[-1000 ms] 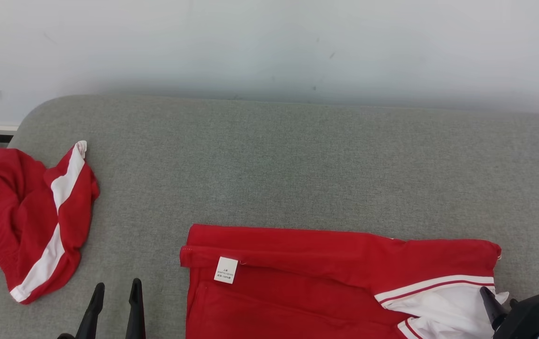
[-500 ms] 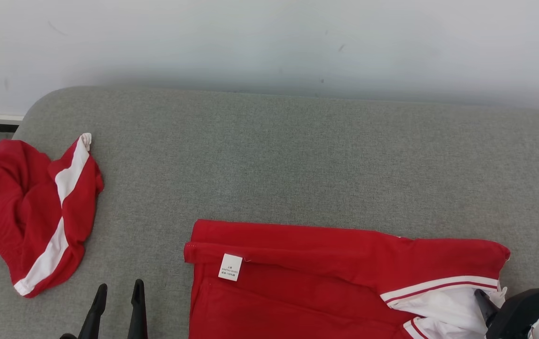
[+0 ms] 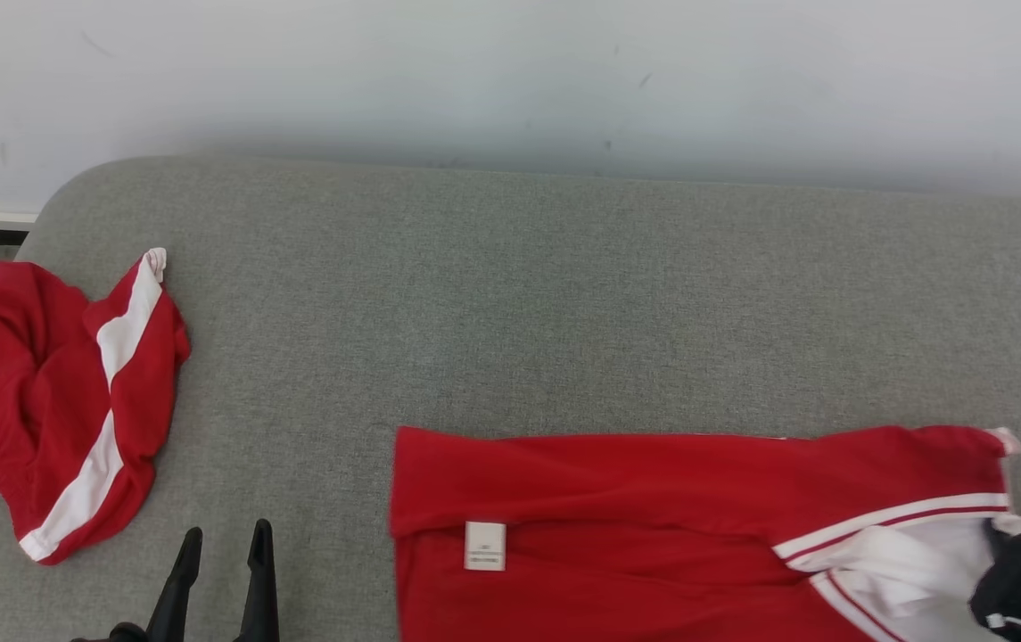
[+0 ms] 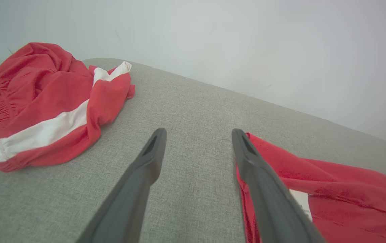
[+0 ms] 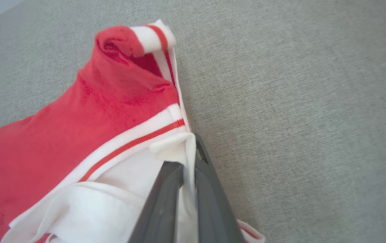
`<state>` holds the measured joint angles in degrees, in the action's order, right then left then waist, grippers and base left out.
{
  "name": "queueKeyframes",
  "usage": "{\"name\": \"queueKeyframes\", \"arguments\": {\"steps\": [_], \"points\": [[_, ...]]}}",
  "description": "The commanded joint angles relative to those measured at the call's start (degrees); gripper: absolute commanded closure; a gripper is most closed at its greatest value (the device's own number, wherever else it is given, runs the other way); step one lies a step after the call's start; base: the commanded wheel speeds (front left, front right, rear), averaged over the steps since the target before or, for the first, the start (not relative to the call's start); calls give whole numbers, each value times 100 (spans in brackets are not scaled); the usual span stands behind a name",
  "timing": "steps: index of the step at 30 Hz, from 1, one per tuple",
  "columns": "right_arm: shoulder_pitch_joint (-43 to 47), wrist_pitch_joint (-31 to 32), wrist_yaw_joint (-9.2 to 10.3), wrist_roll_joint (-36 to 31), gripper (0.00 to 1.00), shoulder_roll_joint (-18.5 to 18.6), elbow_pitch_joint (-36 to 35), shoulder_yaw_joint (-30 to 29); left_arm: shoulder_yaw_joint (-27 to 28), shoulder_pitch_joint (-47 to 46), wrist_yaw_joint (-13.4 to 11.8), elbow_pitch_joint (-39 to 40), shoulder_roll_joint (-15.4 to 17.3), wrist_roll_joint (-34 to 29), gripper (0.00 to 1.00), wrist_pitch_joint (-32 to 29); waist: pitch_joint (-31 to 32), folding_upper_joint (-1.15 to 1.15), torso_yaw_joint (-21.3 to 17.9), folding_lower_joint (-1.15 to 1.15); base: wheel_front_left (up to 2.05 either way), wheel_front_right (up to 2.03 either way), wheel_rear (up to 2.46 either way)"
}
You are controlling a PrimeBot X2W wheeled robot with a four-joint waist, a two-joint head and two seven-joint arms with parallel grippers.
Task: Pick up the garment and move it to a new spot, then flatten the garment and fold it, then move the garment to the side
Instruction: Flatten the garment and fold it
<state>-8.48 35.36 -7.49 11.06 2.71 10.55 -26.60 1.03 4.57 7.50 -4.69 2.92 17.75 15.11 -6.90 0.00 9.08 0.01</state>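
Right wrist view, right gripper (image 5: 186, 152) jaws pinching white edge of garment (image 5: 78, 141), head view, left gripper (image 3: 226, 530) jaws apart at 7 o'clock, crumpled red cloth (image 3: 55, 401), perhaps shorts, at 9 o'clock

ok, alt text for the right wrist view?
The right gripper is shut on a white fold of the garment, which is red with white, red-striped trim. The garment lies on a grey fabric surface, with its far corner curled up.
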Motion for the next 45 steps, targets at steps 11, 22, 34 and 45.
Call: {"name": "queueKeyframes", "arguments": {"steps": [11,22,34,45], "points": [[165,297,-1,-392,100,251,-727,-1109,3,-43,-8,30,-3,25,0,3,47,0,-90,-1,0,0,0],[552,732,-1,-60,100,68,-1384,-586,-73,-30,-8,-52,-4,-12,0,4,143,0,-48,-1,0,0,0],[653,981,-1,1226,100,17,-1713,2195,-96,14,-7,-62,-3,22,0,4,175,0,20,-1,0,0,0],[90,544,-1,1627,100,20,-971,3811,-149,24,-7,-88,-3,54,0,4,196,0,109,-1,0,0,0]]}}
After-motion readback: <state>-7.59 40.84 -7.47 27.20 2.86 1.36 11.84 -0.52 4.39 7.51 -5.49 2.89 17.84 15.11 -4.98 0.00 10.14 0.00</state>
